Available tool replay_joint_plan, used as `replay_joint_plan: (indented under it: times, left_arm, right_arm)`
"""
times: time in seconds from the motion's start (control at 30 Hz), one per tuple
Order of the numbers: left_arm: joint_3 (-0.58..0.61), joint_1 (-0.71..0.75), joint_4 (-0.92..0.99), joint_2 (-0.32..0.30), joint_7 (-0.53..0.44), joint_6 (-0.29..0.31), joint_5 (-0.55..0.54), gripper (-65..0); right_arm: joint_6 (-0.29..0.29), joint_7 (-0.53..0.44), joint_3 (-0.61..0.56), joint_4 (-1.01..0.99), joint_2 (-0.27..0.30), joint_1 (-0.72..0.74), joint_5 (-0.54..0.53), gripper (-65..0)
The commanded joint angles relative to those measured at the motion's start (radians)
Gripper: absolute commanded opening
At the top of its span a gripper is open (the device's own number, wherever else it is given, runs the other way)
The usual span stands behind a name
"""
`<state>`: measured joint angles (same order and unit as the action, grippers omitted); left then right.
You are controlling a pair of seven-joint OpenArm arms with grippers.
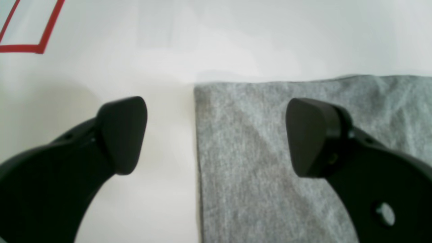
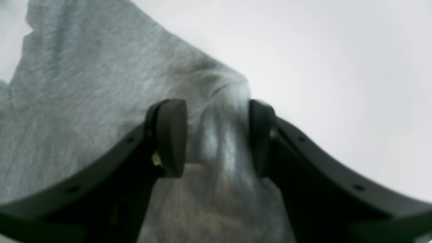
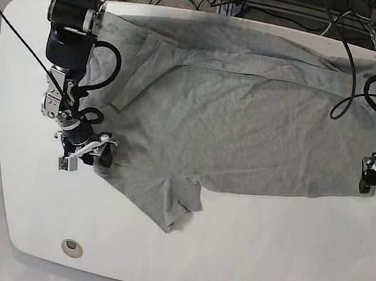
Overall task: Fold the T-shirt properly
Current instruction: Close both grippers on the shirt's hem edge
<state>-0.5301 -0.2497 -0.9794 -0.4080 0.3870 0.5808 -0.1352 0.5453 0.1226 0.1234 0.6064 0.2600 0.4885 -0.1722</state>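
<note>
Right wrist view shows the right gripper (image 2: 216, 138) with a bunched ridge of the heather-grey cotton T-shirt (image 2: 101, 101) between its pads, whether clamped I cannot tell. Spread wide, the left gripper (image 1: 216, 135) straddles the shirt's corner on the white table (image 1: 162, 152).

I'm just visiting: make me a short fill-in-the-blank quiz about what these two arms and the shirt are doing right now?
1. The T-shirt is coloured ____.
2. The left tool hangs open over the shirt's ____, one finger above bare table.
3. A bunched fold of cloth sits between the fingers of the ____ tool.
4. The marking on the table near the left tool is ____.

Missing words: grey; corner; right; red
</note>
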Motion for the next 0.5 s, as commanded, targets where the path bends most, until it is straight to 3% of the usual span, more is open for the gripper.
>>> replay_joint_plan:
  times: [0.0, 0.2, 0.27, 0.37, 0.47]
  left_arm:
    - [-0.005, -0.023, -0.016, -0.024, -0.027, 0.003, -0.019, -2.9]
    - [-0.005, -0.023, -0.016, -0.022, -0.027, 0.003, -0.019, -2.9]
    - [-0.005, -0.023, -0.016, -0.022, -0.027, 0.003, -0.019, -2.9]
    - [-0.009, -0.023, -0.014, -0.022, -0.027, 0.0, -0.019, -2.9]
    - [-0.011, -0.023, 0.014, -0.021, -0.027, -0.002, -0.019, -2.9]
  right_arm:
    - [0.006, 0.041, -0.032, 0.031, 0.005, -0.014, 0.009, -36.7]
    - [0.006, 0.041, -0.054, 0.077, 0.005, -0.041, 0.006, -38.8]
    - [0.002, 0.041, -0.052, 0.077, 0.005, -0.04, 0.006, -46.3]
    - [0.0, 0.041, -0.052, 0.076, 0.006, -0.024, 0.004, -63.7]
    - [0.0, 0.041, -0.052, 0.074, 0.009, -0.02, 0.004, -65.0]
